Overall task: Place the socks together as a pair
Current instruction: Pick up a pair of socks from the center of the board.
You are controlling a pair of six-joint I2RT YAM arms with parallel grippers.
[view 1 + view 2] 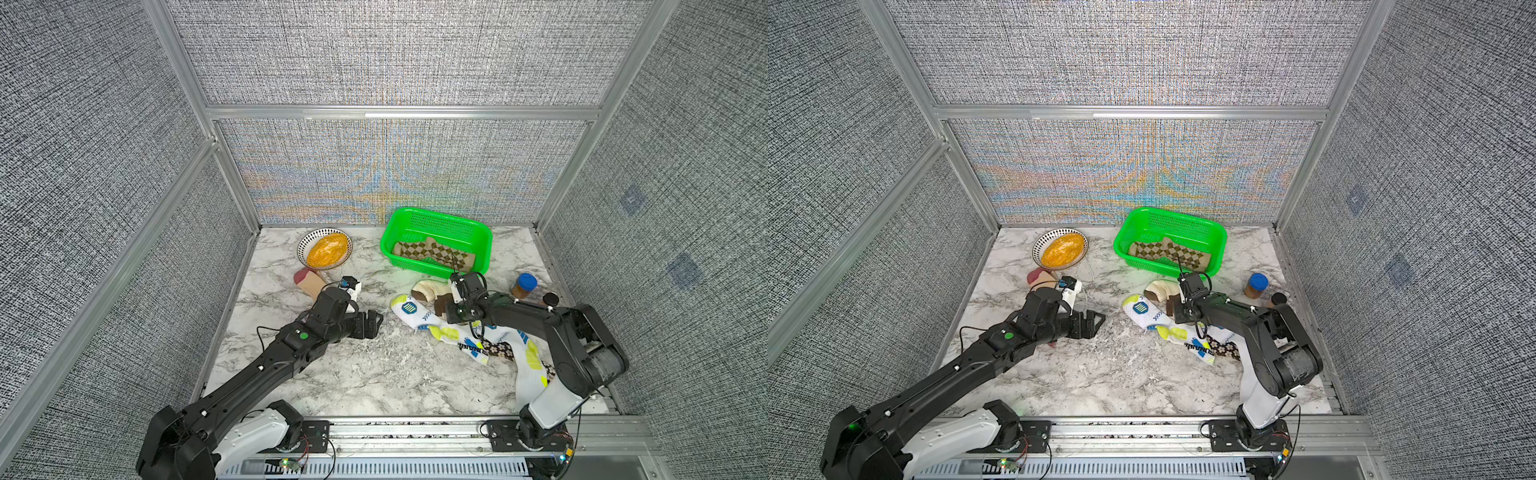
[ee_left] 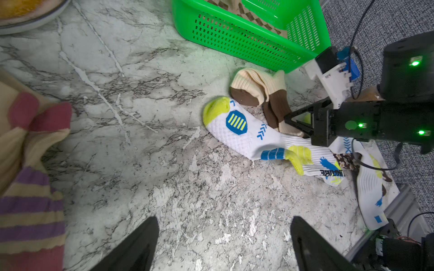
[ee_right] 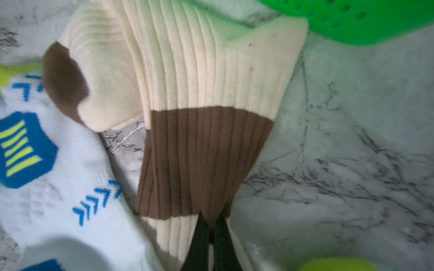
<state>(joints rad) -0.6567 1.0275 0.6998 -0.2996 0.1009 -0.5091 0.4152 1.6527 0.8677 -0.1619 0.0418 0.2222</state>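
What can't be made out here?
- daisy-print sock: top views, mostly under the white socks and right arm.
- striped socks: left wrist view, cut by the edge; left arm covers most in top views.
- argyle socks in the basket: whether one or two, unclear.
- right gripper: shut on the cream sock; layers pinched hidden.

You see one sock in the basket; the bowl stands left of it, more socks lie before it.
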